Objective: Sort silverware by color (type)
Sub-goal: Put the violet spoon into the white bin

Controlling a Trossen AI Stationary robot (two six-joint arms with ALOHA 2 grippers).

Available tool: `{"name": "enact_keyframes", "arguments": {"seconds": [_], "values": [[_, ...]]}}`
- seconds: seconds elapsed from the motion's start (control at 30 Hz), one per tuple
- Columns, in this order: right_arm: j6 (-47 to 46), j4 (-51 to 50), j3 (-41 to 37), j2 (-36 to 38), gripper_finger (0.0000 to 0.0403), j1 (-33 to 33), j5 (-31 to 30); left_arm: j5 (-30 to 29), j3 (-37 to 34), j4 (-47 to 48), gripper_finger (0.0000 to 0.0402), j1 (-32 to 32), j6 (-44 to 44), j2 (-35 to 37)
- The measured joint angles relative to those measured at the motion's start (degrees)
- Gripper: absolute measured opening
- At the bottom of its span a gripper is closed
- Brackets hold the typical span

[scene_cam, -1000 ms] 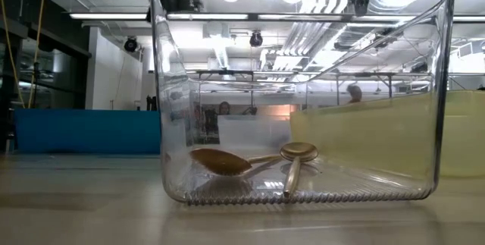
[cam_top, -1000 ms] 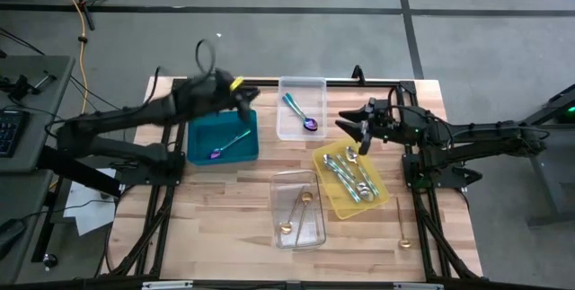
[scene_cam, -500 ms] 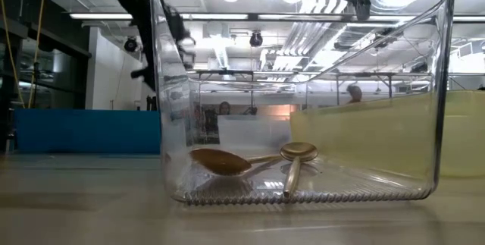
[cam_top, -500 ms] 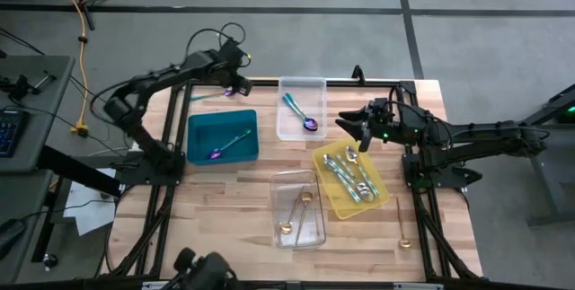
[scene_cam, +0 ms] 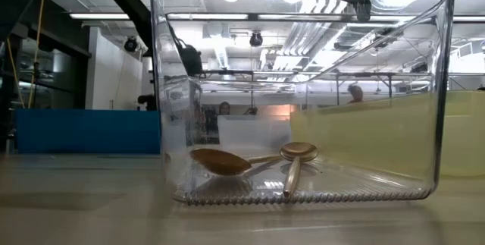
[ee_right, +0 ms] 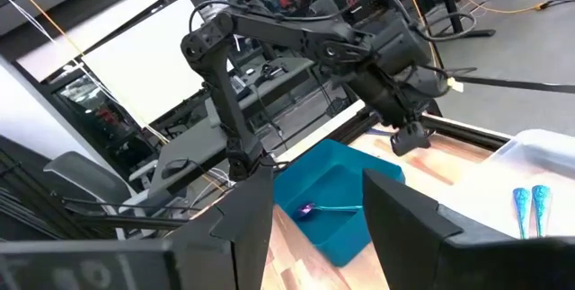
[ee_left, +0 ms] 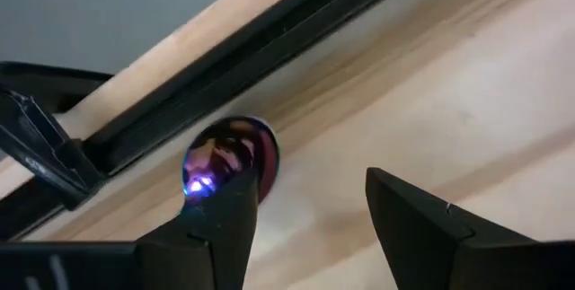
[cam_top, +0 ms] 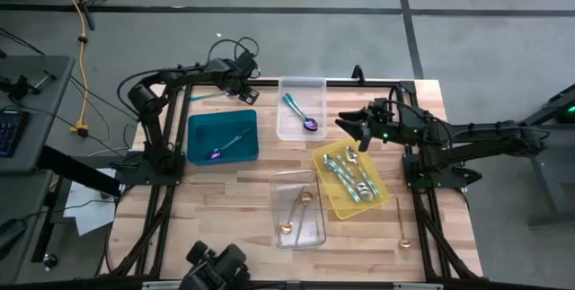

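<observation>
Altogether four trays (cam_top: 222, 136), scattered silverware (cam_top: 350, 175).

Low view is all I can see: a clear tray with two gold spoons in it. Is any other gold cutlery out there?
Observer: Yes, one more gold spoon lies loose on the table, beside the yellow tray.
Operator: And the dark arm on my left, where is it?
Observer: At the table's far edge. The left end effector is open, with an iridescent spoon bowl right beside one finger.
</observation>
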State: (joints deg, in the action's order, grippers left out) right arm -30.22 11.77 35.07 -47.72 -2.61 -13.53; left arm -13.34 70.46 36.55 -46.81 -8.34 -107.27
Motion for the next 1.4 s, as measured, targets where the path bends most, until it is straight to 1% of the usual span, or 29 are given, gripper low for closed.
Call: {"name": "enact_keyframes", "arguments": {"seconds": [0.23, 0.43, 0.53, 0.6, 0.67, 0.87, 0.9, 0.97, 1.03, 1.17, 1.27, 1.4], "values": [[-2.86, -0.02, 0.00, 0.00, 0.0165, 0.00, -0.01, -4.98, 0.00, -2.98, 0.0200, -0.07, -0.57, -3.55], [-3.24, -0.02, 0.00, 0.00, 0.0165, 0.00, -0.03, -7.00, 0.09, -4.47, 0.0200, -0.02, -0.63, -5.77], [-5.20, -0.04, 0.00, 0.00, 0.0165, 0.00, -0.04, -7.98, 0.17, -4.74, 0.0190, 0.11, -0.48, -6.19], [-5.84, -0.07, 0.00, 0.00, 0.0165, 0.00, -0.04, -8.05, 0.15, -5.38, 0.0171, 0.11, -0.43, -6.25], [-5.85, -0.09, 0.00, 0.00, 0.0165, 0.00, -0.04, -8.08, 0.07, -6.37, 0.0143, 0.04, 0.02, -6.22], [-5.86, -0.11, 0.00, 0.00, 0.0165, 0.01, -0.04, -8.90, 0.08, -5.07, 0.0023, -0.11, 0.73, -5.93], [-5.85, -0.11, 0.00, 0.00, 0.0165, 0.00, -0.04, -8.75, 0.18, -4.62, 0.0014, -0.09, 0.23, -5.70], [-5.84, -0.24, 0.00, 0.00, 0.0165, 0.02, -0.04, -7.50, 0.20, -3.54, 0.0015, 0.06, -0.93, -5.28], [-5.84, -0.53, 0.00, -0.01, 0.0165, 0.00, -0.04, -6.33, 0.10, -2.20, 0.0016, 0.63, -1.20, -4.55], [-5.83, -1.67, 0.00, -0.01, 0.0165, 0.02, -0.04, -2.91, -0.22, 0.47, 0.0005, 1.89, -1.15, -1.06], [-5.84, -2.54, 0.00, -0.02, 0.0165, 0.02, -0.04, -1.36, -0.19, 1.06, 0.0003, 2.39, -1.74, 3.72], [-5.80, -2.85, 0.00, -0.02, 0.0165, 0.01, -0.04, -1.22, -0.15, 1.05, 0.0003, 3.44, -2.67, 11.74]]}}
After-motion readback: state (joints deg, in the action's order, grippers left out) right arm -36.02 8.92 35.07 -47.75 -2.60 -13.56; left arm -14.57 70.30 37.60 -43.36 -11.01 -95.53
